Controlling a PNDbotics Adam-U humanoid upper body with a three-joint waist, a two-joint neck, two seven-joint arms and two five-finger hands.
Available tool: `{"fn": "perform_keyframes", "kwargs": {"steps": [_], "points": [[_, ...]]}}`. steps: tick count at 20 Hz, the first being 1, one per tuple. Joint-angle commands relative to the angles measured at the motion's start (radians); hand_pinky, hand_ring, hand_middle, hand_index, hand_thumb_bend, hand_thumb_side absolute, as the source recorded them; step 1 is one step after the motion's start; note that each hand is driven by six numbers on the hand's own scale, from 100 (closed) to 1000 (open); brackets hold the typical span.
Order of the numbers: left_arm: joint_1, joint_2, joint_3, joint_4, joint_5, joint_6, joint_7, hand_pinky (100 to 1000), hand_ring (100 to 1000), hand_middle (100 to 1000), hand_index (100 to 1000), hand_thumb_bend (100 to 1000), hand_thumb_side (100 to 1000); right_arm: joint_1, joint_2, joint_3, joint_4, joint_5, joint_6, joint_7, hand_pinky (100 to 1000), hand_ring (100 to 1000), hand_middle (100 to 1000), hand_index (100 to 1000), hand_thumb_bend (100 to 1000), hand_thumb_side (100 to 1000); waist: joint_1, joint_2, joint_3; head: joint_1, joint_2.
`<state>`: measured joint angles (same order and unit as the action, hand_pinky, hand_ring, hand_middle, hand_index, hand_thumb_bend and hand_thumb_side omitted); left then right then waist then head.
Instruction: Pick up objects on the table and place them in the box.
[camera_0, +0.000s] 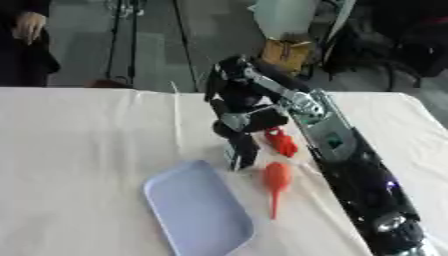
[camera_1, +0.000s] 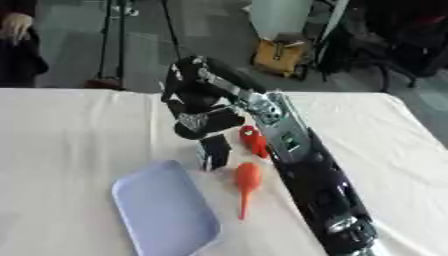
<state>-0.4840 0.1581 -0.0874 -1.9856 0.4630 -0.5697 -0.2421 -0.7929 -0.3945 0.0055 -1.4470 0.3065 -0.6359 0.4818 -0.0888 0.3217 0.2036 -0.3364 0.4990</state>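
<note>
A white-clothed table (camera_0: 79, 150) fills the view, seen from above and slightly askew. Taking the tray as the landmark: a pale lavender tray (camera_0: 197, 212), shallow and rounded at the corners, lies near the front of the table, turned at an angle, with nothing in it. It appears to be the "box" the task means, though it looks more like a shallow dish than a box. Just right of the tray lies an orange rubber bulb with a thin spout, fat end away from the camera and thin tip pointing toward it, close to the tray's right rim but not touching it. Beyond the bulb, further from the tray, sits a small red object (camera_0: 282, 141) whose shape cannot be made out. Above the tray's far right corner hangs the right hand (camera_0: 241, 145), black with silver parts, reaching in on a long arm (camera_0: 350, 160) that crosses the table from the lower right. The hand points roughly sideways, its fingers well above the cloth just beside the red object; whether the fingers are spread, curled or pinching anything cannot be told, as they merge into one dark mass. Its position suggests it is poised over a small black block, most likely to take that and carry it the short way left to the tray. The left hand does not show.
</note>
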Motion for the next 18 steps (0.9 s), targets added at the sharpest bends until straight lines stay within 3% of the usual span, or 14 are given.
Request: {"fn": "perform_keyframes", "kwargs": {"steps": [1, 13, 18], "points": [[-0.019, -0.002, -0.006, -0.014, 0.010, 0.000, 0.007, 837, 799, 683, 655, 161, 924, -0.020, 0.003, -0.012, -0.005, 0.033, -0.261, 0.252, 405, 626, 533, 537, 100, 100, 0.001, -0.024, 0.002, -0.007, -0.008], [-0.060, -0.015, -0.018, -0.014, 0.048, 0.001, 0.007, 844, 796, 677, 653, 164, 918, -0.011, 0.100, -0.042, -0.012, 0.164, -0.226, 0.240, 405, 626, 532, 537, 100, 100, -0.005, -0.016, 0.017, -0.016, -0.023], [-0.069, -0.017, -0.020, -0.014, 0.052, 0.008, 0.006, 844, 796, 677, 653, 164, 918, 0.010, 0.147, -0.051, -0.043, 0.272, -0.215, 0.207, 406, 625, 532, 535, 100, 100, -0.009, -0.013, 0.015, -0.017, -0.023]]}}
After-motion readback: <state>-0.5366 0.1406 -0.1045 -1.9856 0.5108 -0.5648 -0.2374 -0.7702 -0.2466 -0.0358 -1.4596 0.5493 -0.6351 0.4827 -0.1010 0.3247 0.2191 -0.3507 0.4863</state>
